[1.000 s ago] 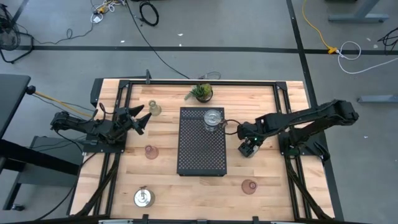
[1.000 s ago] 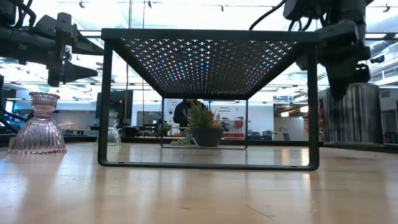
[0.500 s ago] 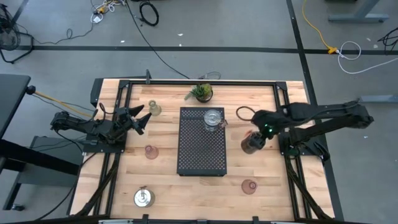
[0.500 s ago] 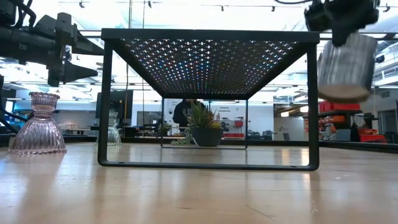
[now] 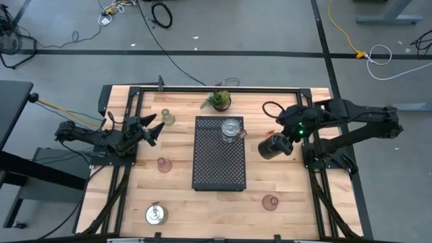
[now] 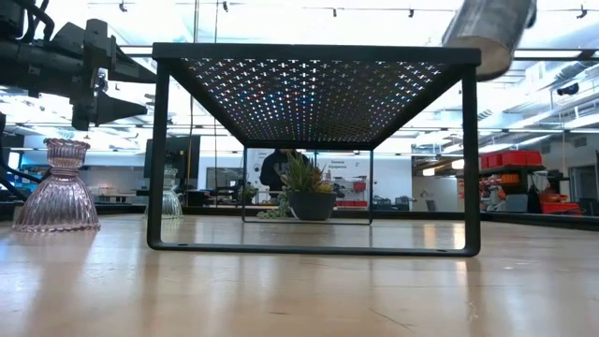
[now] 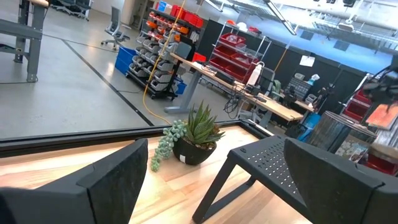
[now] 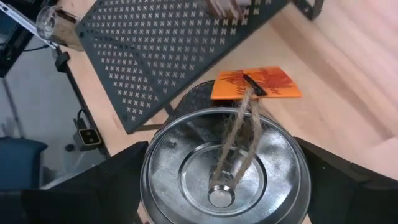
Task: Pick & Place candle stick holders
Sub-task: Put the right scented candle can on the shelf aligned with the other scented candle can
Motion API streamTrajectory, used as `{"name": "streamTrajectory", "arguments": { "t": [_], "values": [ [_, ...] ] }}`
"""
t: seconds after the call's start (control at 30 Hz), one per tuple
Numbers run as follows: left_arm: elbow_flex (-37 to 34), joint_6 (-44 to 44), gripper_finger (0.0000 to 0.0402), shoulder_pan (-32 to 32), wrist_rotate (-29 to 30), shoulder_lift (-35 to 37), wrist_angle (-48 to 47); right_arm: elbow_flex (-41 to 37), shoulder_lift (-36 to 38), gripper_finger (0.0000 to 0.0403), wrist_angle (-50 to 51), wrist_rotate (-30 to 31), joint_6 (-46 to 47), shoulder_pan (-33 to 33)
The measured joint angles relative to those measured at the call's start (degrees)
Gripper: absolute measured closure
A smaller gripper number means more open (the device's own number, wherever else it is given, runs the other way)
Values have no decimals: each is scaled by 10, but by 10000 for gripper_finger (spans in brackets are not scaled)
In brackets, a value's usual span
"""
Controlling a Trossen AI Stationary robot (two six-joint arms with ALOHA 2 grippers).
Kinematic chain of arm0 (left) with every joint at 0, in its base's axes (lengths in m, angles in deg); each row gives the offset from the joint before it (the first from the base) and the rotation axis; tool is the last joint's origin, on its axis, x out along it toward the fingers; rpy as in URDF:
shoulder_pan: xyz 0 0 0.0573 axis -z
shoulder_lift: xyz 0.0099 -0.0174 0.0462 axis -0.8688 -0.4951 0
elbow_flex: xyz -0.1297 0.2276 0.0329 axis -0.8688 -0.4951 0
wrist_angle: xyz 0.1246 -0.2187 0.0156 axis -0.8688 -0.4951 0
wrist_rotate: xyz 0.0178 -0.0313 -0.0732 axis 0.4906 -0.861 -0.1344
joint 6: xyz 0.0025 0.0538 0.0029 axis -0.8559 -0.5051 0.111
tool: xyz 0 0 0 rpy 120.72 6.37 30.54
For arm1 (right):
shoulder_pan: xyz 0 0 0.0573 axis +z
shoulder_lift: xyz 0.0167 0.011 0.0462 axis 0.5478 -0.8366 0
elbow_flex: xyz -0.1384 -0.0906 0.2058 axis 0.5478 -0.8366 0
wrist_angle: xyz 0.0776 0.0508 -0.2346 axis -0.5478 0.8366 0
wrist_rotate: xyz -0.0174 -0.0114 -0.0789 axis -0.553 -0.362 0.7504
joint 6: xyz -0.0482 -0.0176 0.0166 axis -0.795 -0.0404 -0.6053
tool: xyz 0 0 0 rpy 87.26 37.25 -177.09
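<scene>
Near edge: silver holder [image 5: 156, 214] near-left, pink glass holder [image 5: 271, 202] near-right, both unmoved on table [image 5: 283, 179].
Mid-left: pink glass holder [image 5: 163, 164] unmoved beside black tray [image 5: 218, 169].
R gripper [image 5: 282, 142] clenched on ribbed silver holder [image 5: 272, 146], now tilted, higher vs 0.5 s ago, shifted twd tray's right edge; twine + orange tag [image 8: 256, 84] hang from it.
L gripper [image 5: 152, 129] parked far-left, fingers spread, empty, unchanged.
Far: clear glass holder on tray [image 5: 231, 128], clear glass holder [image 5: 167, 117], plant [image 5: 219, 100] same.
</scene>
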Motion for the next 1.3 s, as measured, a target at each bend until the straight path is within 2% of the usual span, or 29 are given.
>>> {"name": "streamTrajectory", "arguments": {
  "t": [0.4,0.7,0.93,1.3],
  "values": [
    [0,0,23,0,0,0,0,202,-178,67,98,-20,-54,13],
    [0,0,23,0,0,0,0,326,-303,67,105,-21,-58,14],
    [0,0,23,0,0,0,0,363,-365,65,100,-32,-42,14],
    [0,0,23,0,0,0,0,366,-393,64,80,-19,-22,14]
  ]
}}
